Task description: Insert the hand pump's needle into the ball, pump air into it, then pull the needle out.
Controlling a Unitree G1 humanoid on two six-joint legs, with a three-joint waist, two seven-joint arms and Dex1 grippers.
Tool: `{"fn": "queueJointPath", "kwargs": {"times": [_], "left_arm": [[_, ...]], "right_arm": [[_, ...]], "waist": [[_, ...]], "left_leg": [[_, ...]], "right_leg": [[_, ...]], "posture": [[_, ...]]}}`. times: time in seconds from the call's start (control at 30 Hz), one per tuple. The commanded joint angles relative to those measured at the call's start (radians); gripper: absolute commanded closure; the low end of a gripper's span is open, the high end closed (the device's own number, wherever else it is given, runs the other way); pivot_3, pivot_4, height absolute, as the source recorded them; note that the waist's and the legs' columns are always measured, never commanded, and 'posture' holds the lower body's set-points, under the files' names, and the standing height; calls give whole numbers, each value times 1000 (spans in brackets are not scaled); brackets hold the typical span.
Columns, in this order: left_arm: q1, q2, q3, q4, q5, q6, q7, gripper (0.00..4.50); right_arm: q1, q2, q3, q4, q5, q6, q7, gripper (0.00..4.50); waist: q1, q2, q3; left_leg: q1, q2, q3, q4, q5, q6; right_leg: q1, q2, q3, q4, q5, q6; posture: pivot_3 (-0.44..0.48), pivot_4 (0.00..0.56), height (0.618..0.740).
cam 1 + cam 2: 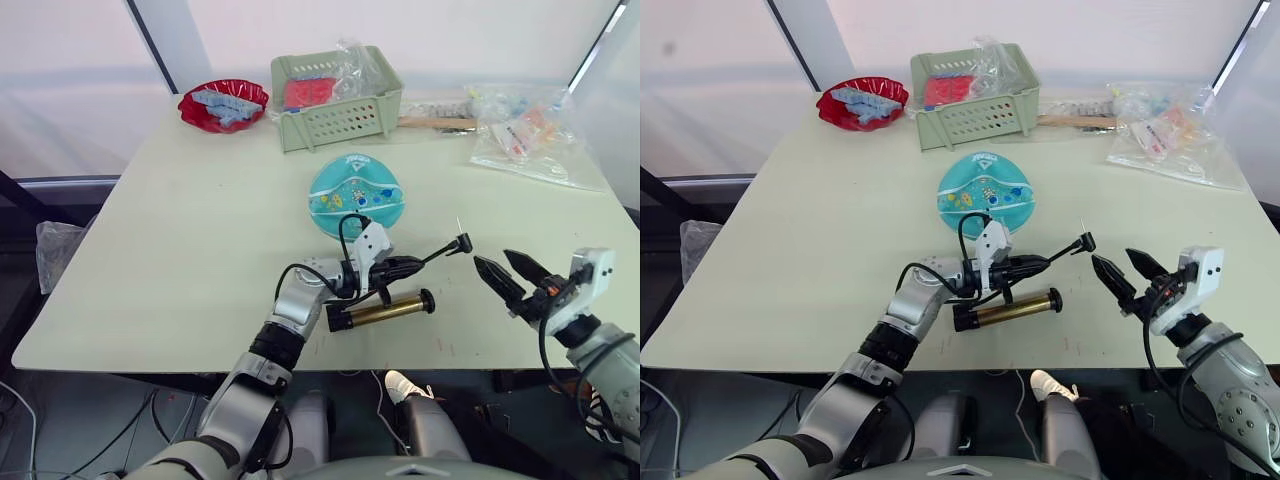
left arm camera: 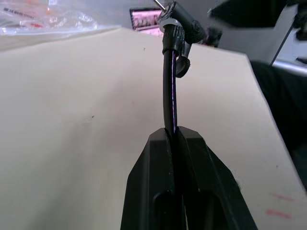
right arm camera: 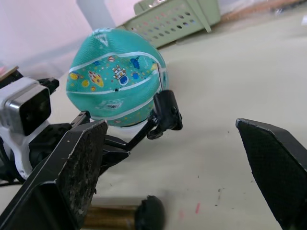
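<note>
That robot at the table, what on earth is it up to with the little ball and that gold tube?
It is getting ready to inflate the ball, which lies untouched on the table. The left end effector is shut on the black hose of the hand pump, holding the needle up in the air and pointing upward, while the pump's gold body rests on the table. The right end effector hangs open just beside the needle's fitting. The needle is not yet in the ball.

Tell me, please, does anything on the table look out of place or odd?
The ball looks a little soft on the table. The hand pump lies on its side while the left gripper pinches its hose, needle pointing up.
</note>
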Motion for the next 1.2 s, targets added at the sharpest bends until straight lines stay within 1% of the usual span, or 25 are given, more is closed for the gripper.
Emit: {"fn": "queueJointPath", "kwargs": {"times": [0.03,0.23,0.53,0.6,0.67,0.7,0.73,0.77,0.83,0.9,1.17,1.2], "left_arm": [[-3,-10,7,-71,-51,8,-43,4432],[3,-8,15,-102,-88,43,-66,4432],[6,-6,19,-119,-95,58,-66,4432],[10,-5,17,-124,-96,60,-68,4500],[14,-3,14,-127,-96,59,-69,4500],[16,-2,13,-128,-96,59,-69,4500],[18,-1,13,-128,-95,58,-69,4500],[20,1,12,-128,-94,58,-69,4500],[23,2,12,-127,-94,57,-69,4500],[26,4,11,-127,-93,56,-70,4500],[17,2,20,-107,-76,23,-46,4500],[15,1,26,-105,-79,14,-44,4121]], "right_arm": [[-38,2,-5,-22,71,44,-30,0],[-103,42,14,0,123,68,-58,0],[-135,45,38,3,143,86,-47,0],[-136,47,37,3,145,85,-47,510],[-137,50,38,1,144,81,-46,1147],[-136,50,38,0,141,78,-45,1706],[-136,51,37,0,141,76,-46,2399],[-135,53,36,-1,141,75,-48,2738],[-131,52,36,-3,138,73,-47,3821],[-127,52,38,-4,134,71,-43,4139],[-111,40,50,-12,98,66,-25,4139],[-107,33,55,-14,82,61,-13,4139]], "waist": [[-1,0,0],[-2,0,0],[-2,0,0],[-2,0,0],[-2,0,0],[-2,0,0],[-2,0,0],[-2,0,0],[-2,0,0],[-2,0,0],[-2,0,0],[-2,0,0]], "left_leg": [[0,0,0,0,0,0],[0,0,-1,0,0,0],[0,0,-1,0,0,0],[0,0,-2,0,0,0],[0,0,-2,0,0,0],[0,0,-1,0,0,0],[0,0,-1,0,0,0],[0,0,-1,0,0,0],[0,0,-2,0,0,0],[0,0,-2,0,0,0],[0,0,-2,0,0,0],[0,0,-2,0,0,0]], "right_leg": [[0,0,0,0,0,0],[0,0,-1,0,0,0],[0,0,-1,0,0,0],[0,0,-1,0,0,0],[0,0,-1,0,0,0],[0,0,-1,0,0,0],[0,0,-1,0,0,0],[0,0,-1,0,0,0],[0,0,-1,0,0,0],[0,0,-1,0,0,0],[0,0,-1,0,0,0],[0,0,-1,0,0,0]], "posture": [[0,150,736],[0,150,736],[0,150,736],[0,150,736],[0,150,736],[0,150,736],[0,150,736],[0,150,736],[0,150,736],[0,150,736],[0,150,736],[0,150,736]]}}
